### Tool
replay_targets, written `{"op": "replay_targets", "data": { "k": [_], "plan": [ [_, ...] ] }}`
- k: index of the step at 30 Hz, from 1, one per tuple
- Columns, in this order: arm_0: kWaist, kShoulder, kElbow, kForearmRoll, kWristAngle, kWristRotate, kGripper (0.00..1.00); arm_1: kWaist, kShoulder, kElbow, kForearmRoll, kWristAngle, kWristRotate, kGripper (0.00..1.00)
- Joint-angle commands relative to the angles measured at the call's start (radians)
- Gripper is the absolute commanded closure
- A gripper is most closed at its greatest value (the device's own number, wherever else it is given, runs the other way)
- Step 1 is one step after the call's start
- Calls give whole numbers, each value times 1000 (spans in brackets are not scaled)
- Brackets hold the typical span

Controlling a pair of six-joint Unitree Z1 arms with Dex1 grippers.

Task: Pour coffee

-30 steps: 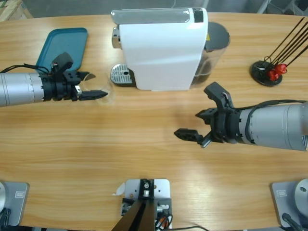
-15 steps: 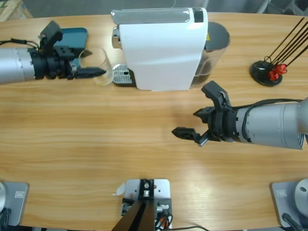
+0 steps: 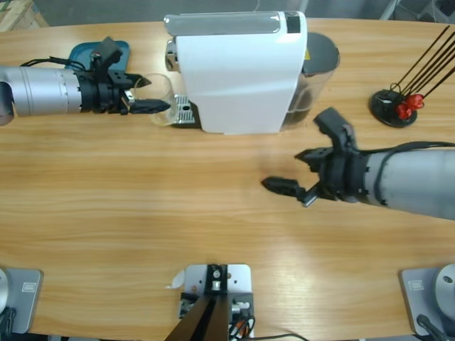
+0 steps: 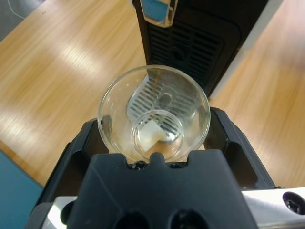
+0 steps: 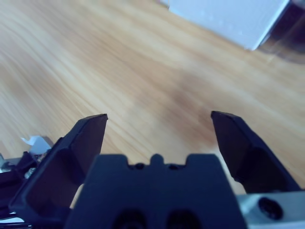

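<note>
Coffee cannot be made out in the clear glass (image 4: 153, 125), which looks empty in the left wrist view, with only the metal grille of the drip tray (image 3: 186, 111) seen through its bottom. The glass is clamped between the 2 black jaws of the left gripper (image 3: 153, 104) and is held at the front of the white coffee machine (image 3: 242, 71), just over the drip tray's edge. A teal tray (image 3: 79, 53) is partly hidden behind the left arm. The right gripper (image 3: 297, 172) is held over bare wood of the table (image 3: 142, 213), well apart from the machine, with its jaws spread wide and nothing between them. A black stand with wire stems and red capsules (image 3: 405, 108) is seen near the table's right end.
</note>
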Motion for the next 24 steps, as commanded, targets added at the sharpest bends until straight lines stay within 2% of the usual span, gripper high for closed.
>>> {"op": "replay_targets", "data": {
  "k": [1,6,10,14,24],
  "plan": [
    [8,75,-56,-11,4,9,1000,3,-85,25,26,-25,-32,0],
    [6,77,-59,-11,2,12,1000,3,-107,19,40,-42,-38,0],
    [-1,84,-55,-11,1,15,1000,3,-206,19,82,-92,-61,0],
    [-9,94,-66,-11,4,15,1000,3,-261,16,129,-97,-74,0],
    [-27,114,-92,-11,4,13,1000,3,-281,18,146,-104,-75,0]
  ]
}}
